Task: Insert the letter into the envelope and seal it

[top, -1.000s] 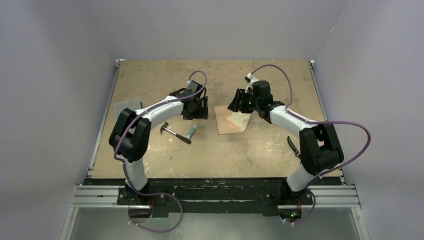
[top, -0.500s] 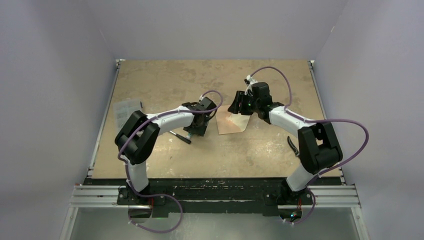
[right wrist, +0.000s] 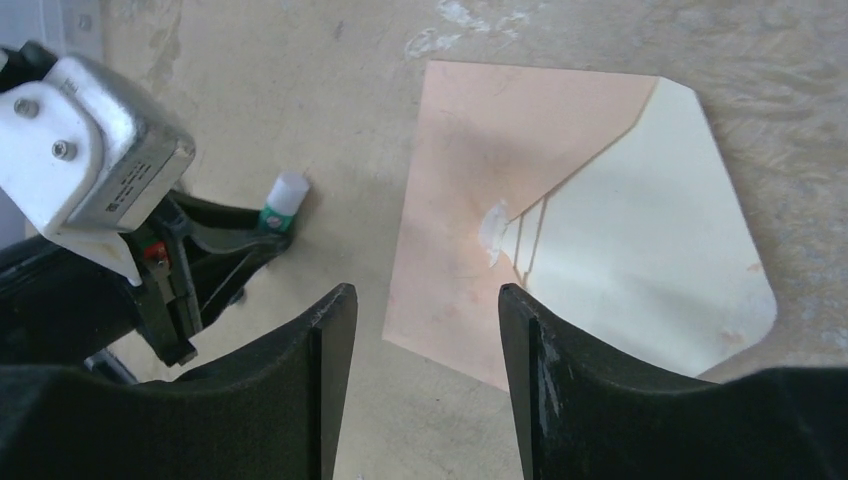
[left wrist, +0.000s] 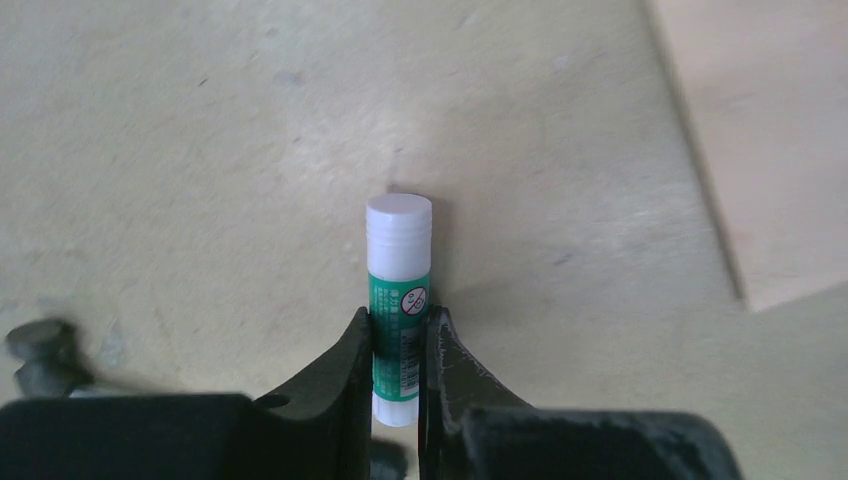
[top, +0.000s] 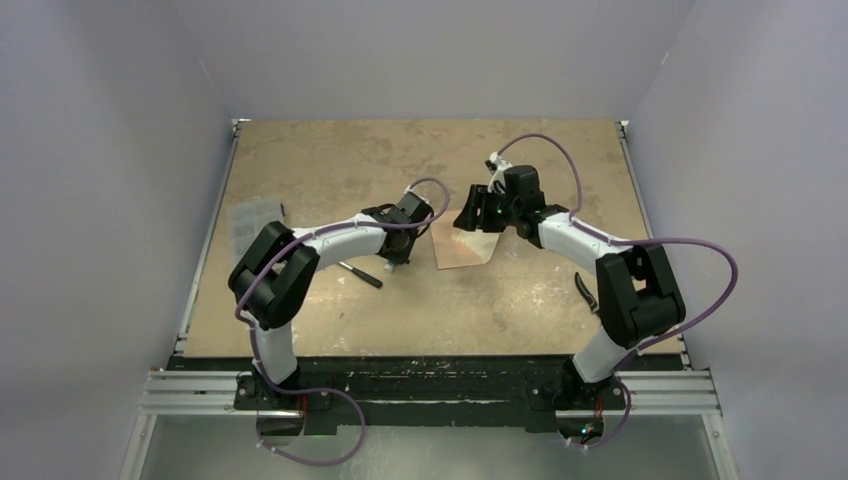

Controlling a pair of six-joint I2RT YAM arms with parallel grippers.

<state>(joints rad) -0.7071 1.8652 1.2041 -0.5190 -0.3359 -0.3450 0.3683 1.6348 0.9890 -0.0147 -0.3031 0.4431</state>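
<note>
The salmon-pink envelope [top: 462, 248] lies flat at mid-table with its flap [right wrist: 650, 250] turned open, cream inner face up; a whitish smear sits at the flap's tip. The letter does not show as a separate sheet. My right gripper [right wrist: 425, 295] hovers open over the envelope's [right wrist: 470, 200] far-left part, holding nothing. My left gripper [left wrist: 398, 315] is just left of the envelope [left wrist: 770, 130] and shut on a green-and-white glue stick [left wrist: 398, 290], which lies on the table with its white cap pointing away. From the right wrist, the glue stick [right wrist: 283, 200] pokes out of the left gripper's fingers.
A black-handled hammer [top: 358, 273] lies partly under the left arm. A clear plastic box [top: 250, 218] sits by the table's left edge, and a small black object [top: 583, 290] lies near the right arm's elbow. The walls close in the table on three sides.
The left arm swung toward me and down onto the glue stick and its jaws closed on it. The right gripper shifted only slightly over the envelope.
</note>
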